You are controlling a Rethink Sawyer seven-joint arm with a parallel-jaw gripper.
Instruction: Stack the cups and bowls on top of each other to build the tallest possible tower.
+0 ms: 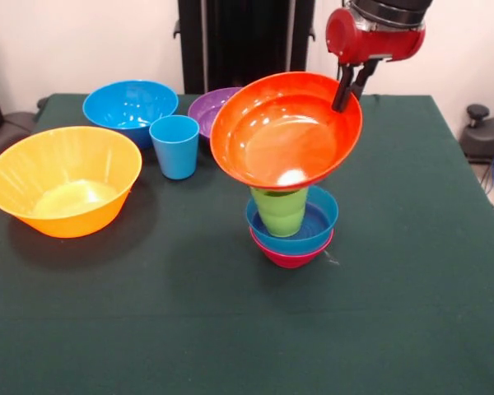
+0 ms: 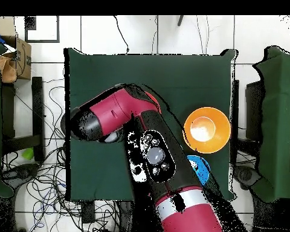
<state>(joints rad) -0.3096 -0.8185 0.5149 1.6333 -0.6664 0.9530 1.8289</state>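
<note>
A robot arm (image 2: 120,112) with glossy crimson-red rounded shells and black joints. From overhead, a black oval panel (image 2: 154,154) with grey round buttons sits on one link, and a pale grey band (image 2: 177,204) rings the lower link. A slim black claw (image 1: 348,85) projects beneath the red wrist housing (image 1: 372,37).

From the front, the red-orange bowl (image 1: 286,130) covers the rim and top of the lime green cup (image 1: 280,210) beneath it, and it also blocks much of the purple bowl (image 1: 213,109) behind. The tool (image 1: 350,86) reaches over the bowl's far rim; it pinches the rim. The arm (image 1: 377,29) is cut off by the top edge. The small magenta bowl (image 1: 290,257) shows only as a sliver under the small blue bowl (image 1: 293,226). In the overhead view the arm hides the tower and part of the worktop (image 2: 171,72); the large blue bowl (image 2: 200,166) is half covered.
</note>
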